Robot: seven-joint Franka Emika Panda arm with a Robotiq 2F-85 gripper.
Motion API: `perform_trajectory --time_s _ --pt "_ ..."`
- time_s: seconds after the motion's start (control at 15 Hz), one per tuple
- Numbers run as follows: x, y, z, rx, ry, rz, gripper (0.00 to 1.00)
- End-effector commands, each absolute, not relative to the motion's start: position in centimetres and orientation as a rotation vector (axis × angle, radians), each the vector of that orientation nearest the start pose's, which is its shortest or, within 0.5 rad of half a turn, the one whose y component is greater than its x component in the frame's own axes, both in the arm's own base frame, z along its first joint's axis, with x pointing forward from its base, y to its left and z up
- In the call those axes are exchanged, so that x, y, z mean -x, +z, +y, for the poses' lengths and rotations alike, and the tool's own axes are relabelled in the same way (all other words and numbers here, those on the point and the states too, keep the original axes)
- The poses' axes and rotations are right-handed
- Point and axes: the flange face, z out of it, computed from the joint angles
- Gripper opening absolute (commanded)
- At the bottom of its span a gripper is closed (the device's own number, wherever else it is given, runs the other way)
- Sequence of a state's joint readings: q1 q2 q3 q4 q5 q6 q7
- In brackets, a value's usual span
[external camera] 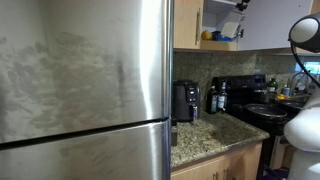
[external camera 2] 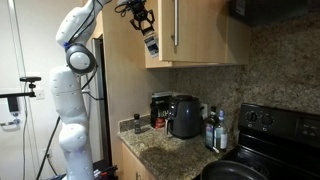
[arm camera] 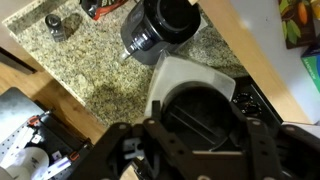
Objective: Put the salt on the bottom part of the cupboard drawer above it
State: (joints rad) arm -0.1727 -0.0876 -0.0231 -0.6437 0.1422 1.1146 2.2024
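While it's hanging up high, the gripper (external camera 2: 145, 30) is clamping its fingers tight around the salt (external camera 2: 151, 45), holding it tilted by the left edge of the cupboard drawer (external camera 2: 200, 35). Far below, 1 black air fryer (external camera 2: 183, 116) is sitting on the granite counter (external camera 2: 150, 146).

We see soft, even indoor light. The big brushed stainless-steel fridge (external camera: 80, 70) carries a pale, smeared sheen; the white wall (external camera 2: 35, 60) at left reads bright. In the wrist view the black gripper (arm camera: 197, 138) nearest the lens is dark and blurred, the speckled granite counter (arm camera: 100, 70) sharper.
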Motion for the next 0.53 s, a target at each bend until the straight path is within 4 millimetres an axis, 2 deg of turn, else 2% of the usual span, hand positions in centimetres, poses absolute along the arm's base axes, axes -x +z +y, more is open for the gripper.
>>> perform_trajectory --time_s 0.0,0.13,0.2,0.47 --pt "-31.6 98.5 -4.4 1.028 -0.266 2.357 0.62" --pt "-31.7 99.0 -4.3 0.994 -0.261 2.337 0.62" --pt "-32.3 98.5 -4.7 0.984 -0.269 2.363 0.37" --pt "-37.4 98.0 -6.8 0.841 -0.13 2.294 0.37"
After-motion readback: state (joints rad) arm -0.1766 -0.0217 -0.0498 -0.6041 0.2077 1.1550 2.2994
